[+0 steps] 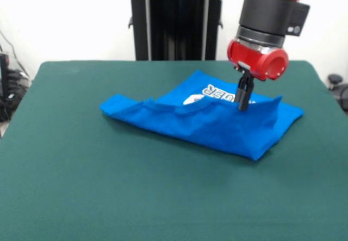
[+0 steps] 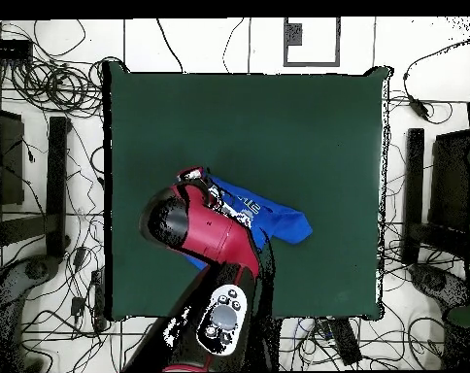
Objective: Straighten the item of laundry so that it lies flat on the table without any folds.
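Blue fabric is pretty much what the whole scene is about: the item of laundry (image 1: 206, 121), a bright blue T-shirt, is seen lying crumpled on the table (image 1: 109, 186), somewhat toward the far right part of it in the front view, and it's nowhere near flat. A long folded edge is seen running along its near side, with a raised ridge across the middle, and a corner is bunched up at the right end. Part of a white print with a few letters is left showing on the upper layer, just beside the gripper (image 1: 243, 106). The gripper is brought down at a slight tilt from the red and black arm (image 1: 266, 29) and its dark fingers are seen pressed close together at the shirt's raised fold near the print, so it looks pinched onto the cloth, though the exact contact is kinda hard to make out. From the overhead view, most of the shirt (image 2: 278, 219) is hidden under the arm (image 2: 210, 238), and only a blue wedge is left sticking out beside it, over the green felt (image 2: 278, 126). The tabletop is covered in dark green cloth and looks way wider than the shirt. Cables (image 2: 45, 87) are seen scattered on the floor around the table.
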`<control>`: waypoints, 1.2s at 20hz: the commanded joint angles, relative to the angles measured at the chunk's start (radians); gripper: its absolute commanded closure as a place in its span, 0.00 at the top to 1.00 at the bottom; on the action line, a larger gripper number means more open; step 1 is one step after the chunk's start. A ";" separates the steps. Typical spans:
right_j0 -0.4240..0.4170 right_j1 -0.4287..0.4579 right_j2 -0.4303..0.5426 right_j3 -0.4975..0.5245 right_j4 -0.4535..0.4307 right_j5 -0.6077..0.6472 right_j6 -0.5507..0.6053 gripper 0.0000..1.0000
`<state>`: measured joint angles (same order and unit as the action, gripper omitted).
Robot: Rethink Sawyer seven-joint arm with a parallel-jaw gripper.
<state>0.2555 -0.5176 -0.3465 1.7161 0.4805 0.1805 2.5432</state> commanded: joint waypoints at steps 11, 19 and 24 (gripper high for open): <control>-0.040 0.059 0.080 -0.046 -0.063 0.066 0.034 0.00; -0.086 0.077 0.110 -0.074 -0.163 -0.033 0.000 0.00; -0.088 0.087 0.108 -0.094 -0.140 0.008 0.069 0.00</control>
<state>0.1695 -0.5147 -0.3469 1.6727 0.3496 0.1858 2.5432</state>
